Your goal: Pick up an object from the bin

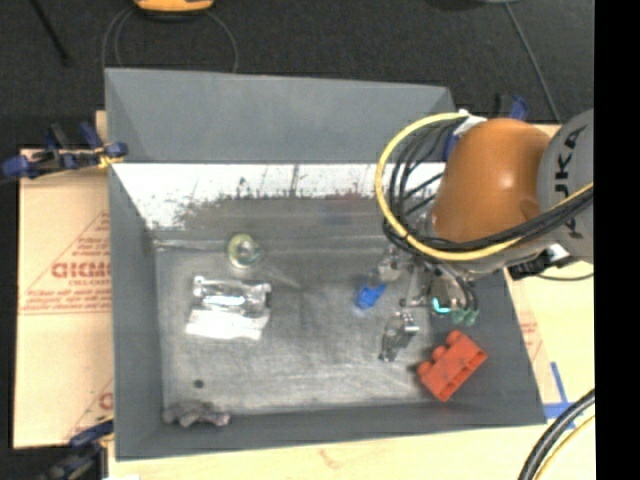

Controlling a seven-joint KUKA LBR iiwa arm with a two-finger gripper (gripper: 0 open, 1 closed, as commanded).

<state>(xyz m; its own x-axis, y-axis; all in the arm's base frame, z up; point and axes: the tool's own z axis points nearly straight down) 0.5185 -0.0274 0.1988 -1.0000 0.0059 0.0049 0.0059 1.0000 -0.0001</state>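
Jaws hang low at the right of the grey bin (pixel 300 183), between a small blue piece (pixel 370 296) and a red block (pixel 452 364); spread or pressed together, I cannot tell.

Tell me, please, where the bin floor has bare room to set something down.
Bare floor lies in the middle, between the crumpled clear plastic packet and the small blue piece, and along the near wall left of the red ridged block. The right side is crowded around the gripper.

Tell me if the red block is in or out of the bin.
In: the red block lies on the bin floor, in its lower-right corner.
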